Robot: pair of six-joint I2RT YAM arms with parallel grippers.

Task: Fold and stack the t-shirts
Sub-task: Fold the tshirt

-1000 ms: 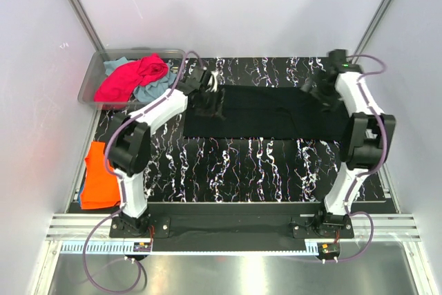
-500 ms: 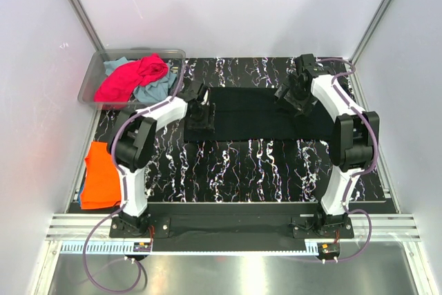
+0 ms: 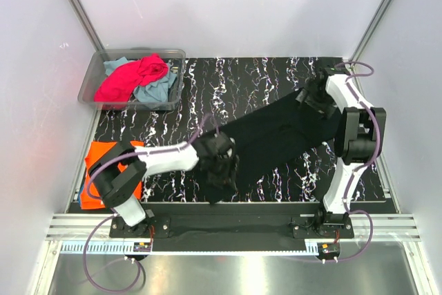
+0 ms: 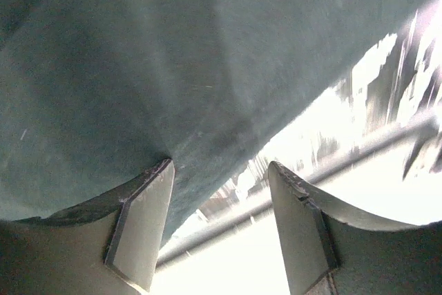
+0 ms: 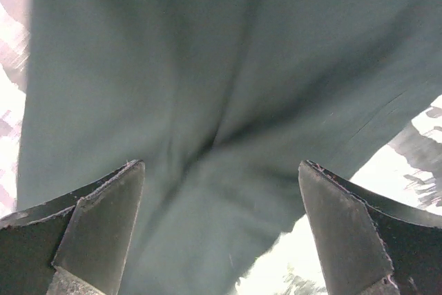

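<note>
The black t-shirt [image 3: 276, 132] lies stretched at a slant across the marbled worktop [image 3: 262, 74], from the far right corner down toward the near edge. The left hand [image 3: 222, 170] sits at its near end. Its fingers [image 4: 141, 229] stand apart with the bright metal frame beyond the worktop's edge showing between them, and the cloth lies against one fingertip. The right hand [image 3: 312, 98] hovers over the shirt's far end with its fingers spread wide and nothing between them, the dark cloth filling its wrist view. On the worktop's left edge an orange t-shirt [image 3: 103, 174] lies folded, beside the left arm. At the far left a clear bin [image 3: 90, 91] holds a magenta-pink t-shirt [image 3: 128, 79] heaped on a teal-blue one [image 3: 159, 89].
</note>
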